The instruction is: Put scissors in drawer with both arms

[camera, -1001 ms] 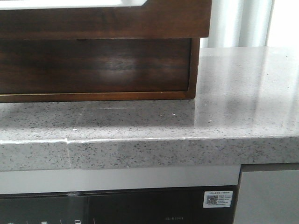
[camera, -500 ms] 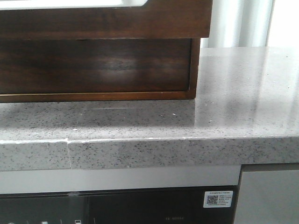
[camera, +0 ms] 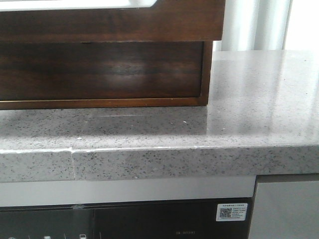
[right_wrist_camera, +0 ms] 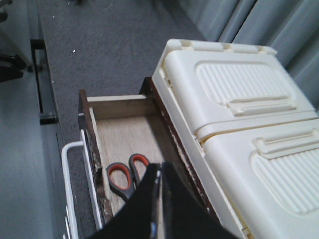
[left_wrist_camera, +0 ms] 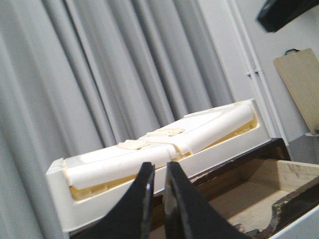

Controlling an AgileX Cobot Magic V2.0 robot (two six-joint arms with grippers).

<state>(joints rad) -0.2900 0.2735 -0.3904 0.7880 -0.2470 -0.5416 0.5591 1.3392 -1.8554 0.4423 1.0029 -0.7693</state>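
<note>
The scissors (right_wrist_camera: 124, 179) lie on the floor of the open drawer (right_wrist_camera: 122, 134); their grey handles with orange-lined loops show, and the blades are hidden behind my right gripper (right_wrist_camera: 158, 168). That gripper is above the drawer with its jaws together and nothing visibly between them. My left gripper (left_wrist_camera: 158, 167) has its jaws almost touching and empty, near the open drawer (left_wrist_camera: 259, 184). In the front view the dark brown drawer front (camera: 109, 22) fills the top of the picture. No gripper shows there.
A cream plastic box (right_wrist_camera: 234, 99) sits on top of the cabinet beside the drawer; it also shows in the left wrist view (left_wrist_camera: 164, 149). The cabinet stands on a speckled grey countertop (camera: 249, 99). A white rail (right_wrist_camera: 70, 189) runs along the drawer's outer side.
</note>
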